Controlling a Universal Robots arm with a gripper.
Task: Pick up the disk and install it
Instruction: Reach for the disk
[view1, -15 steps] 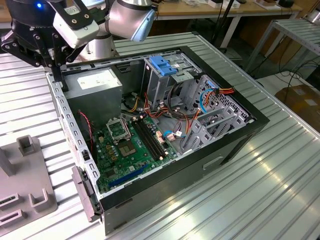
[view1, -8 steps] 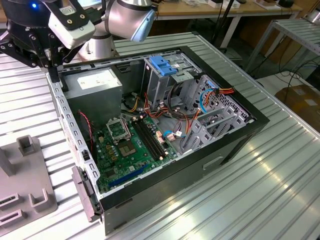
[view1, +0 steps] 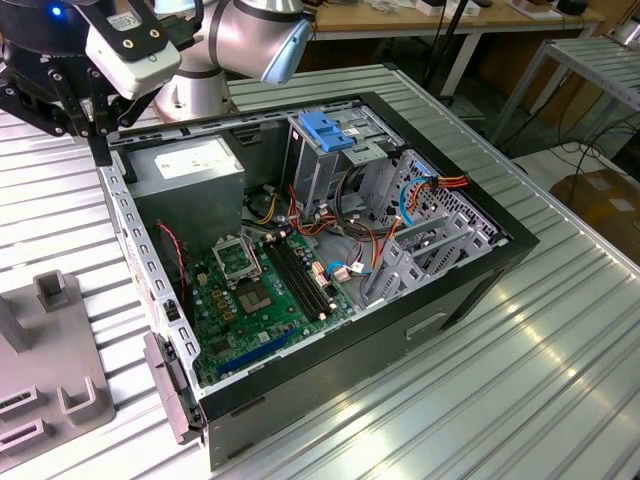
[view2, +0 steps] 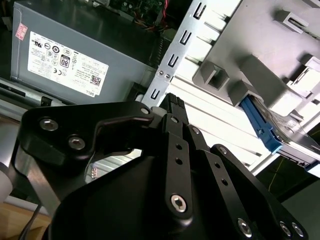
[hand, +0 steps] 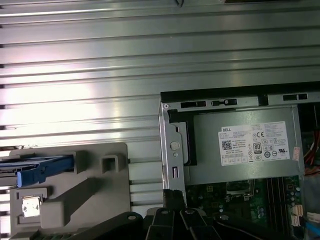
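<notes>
Disk (hand: 44, 167) and grey holder (view1: 50, 370) come first, at the left of the scene on the ribbed metal surface (view1: 480, 380). In the first wrist view the disk stands on edge in a slot of the holder with its blue rail showing, presumably so it can be gripped cleanly.

Right of that, the gripper (view2: 171, 102) hangs over the left wall of the open computer case (view1: 400, 320), beside the power supply (view1: 190, 165). Its fingers are pressed together and hold nothing, and it is well apart from the disk.

Further right, at the far side of the case, the metal drive cage (view1: 320, 165) stands with its blue latch (view1: 330, 130) on top. The case's side is off, likely so the cage can be reached. By my reckoning the disk is not yet picked up.
</notes>
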